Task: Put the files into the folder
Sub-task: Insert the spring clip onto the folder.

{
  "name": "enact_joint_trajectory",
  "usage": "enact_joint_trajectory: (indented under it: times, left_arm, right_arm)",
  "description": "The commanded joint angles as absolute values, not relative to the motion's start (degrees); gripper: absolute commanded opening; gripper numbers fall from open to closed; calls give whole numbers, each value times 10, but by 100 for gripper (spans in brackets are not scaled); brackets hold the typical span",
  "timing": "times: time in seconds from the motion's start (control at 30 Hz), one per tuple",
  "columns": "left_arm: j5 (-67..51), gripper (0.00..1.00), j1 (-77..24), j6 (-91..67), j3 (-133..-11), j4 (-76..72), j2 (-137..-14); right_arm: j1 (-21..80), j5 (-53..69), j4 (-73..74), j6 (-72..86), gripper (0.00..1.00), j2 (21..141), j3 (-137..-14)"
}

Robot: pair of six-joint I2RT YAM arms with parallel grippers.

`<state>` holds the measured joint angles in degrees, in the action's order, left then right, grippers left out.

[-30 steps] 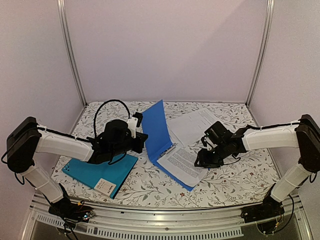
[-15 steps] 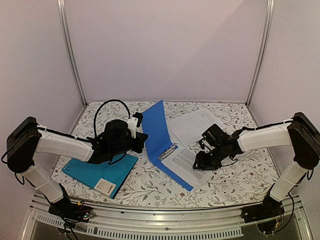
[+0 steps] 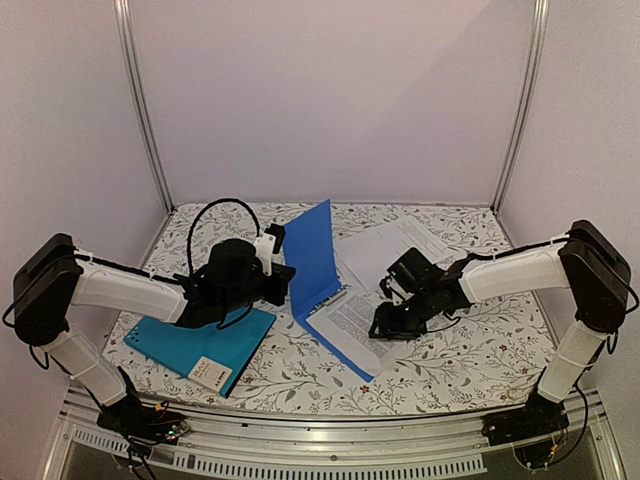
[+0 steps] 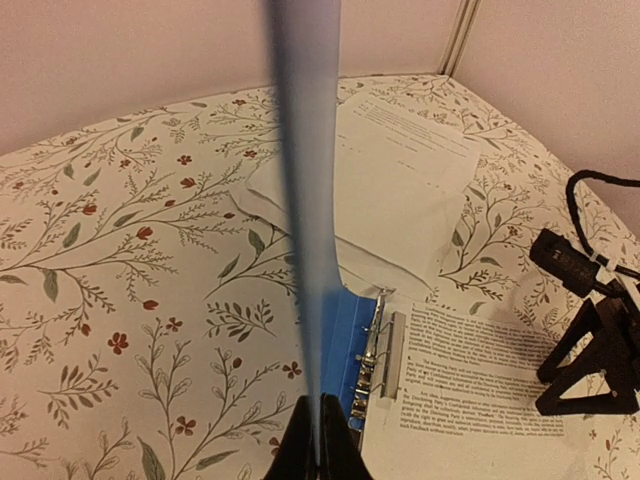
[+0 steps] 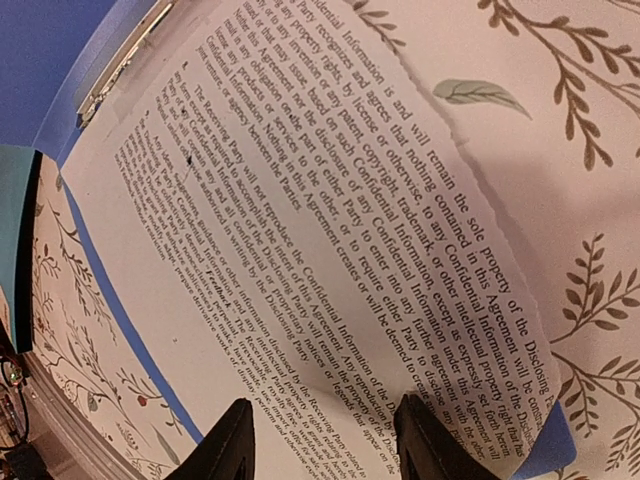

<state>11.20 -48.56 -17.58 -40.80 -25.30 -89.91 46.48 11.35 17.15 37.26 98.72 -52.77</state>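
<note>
One printed sheet [image 3: 345, 320] lies on the open base of a plain blue folder [image 3: 318, 255], beside its metal clip [image 4: 385, 345]. My left gripper [image 3: 283, 276] is shut on the blue cover's edge [image 4: 305, 200] and holds it upright; its tips show in the left wrist view [image 4: 320, 445]. My right gripper [image 3: 383, 325] is open, fingertips down on that sheet [image 5: 330, 230], both fingers [image 5: 232, 445] on top of it. The second sheet [image 3: 388, 250] lies flat behind [image 4: 390, 190]. The teal folder [image 3: 190, 340] lies closed at the left, white label [image 3: 212, 373] near its front corner.
The table has a floral cloth [image 3: 480, 350]. Metal frame posts [image 3: 140, 100] stand at the back corners against pale walls. The left arm's black cable [image 3: 215, 210] loops above its wrist. A teal edge [image 5: 12, 230] shows at the right wrist view's left border.
My right gripper has moved left and nearer across the sheet, and the sheet has slid left with it over the blue base. The left gripper has held still.
</note>
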Motion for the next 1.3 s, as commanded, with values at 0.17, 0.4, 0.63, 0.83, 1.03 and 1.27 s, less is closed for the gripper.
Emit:
enact_joint_trajectory:
  times: [0.17,0.4,0.63,0.83,1.03,1.27]
  left_arm:
    - [101,0,-499,-173,-413,-244,-908]
    - [101,0,-500,-172,-412,-243,-905]
    - [100,0,-500,-170,-413,-243,-904]
    - [104,8,-500,-169,-415,-240,-902]
    - [106,17,-500,-167,-425,-234,-906]
    - [118,29,-500,-159,-434,-220,-900]
  right_arm:
    - [473,119,176,368,49,1019,-549]
    - [473,115,177,372,49,1020,-551]
    - [472,112,181,372,50,1010,-553]
    - [473,113,187,370,53,996,-558]
    - [472,117,193,368,54,981,-567]
    - [473,114,205,363,55,968,-574]
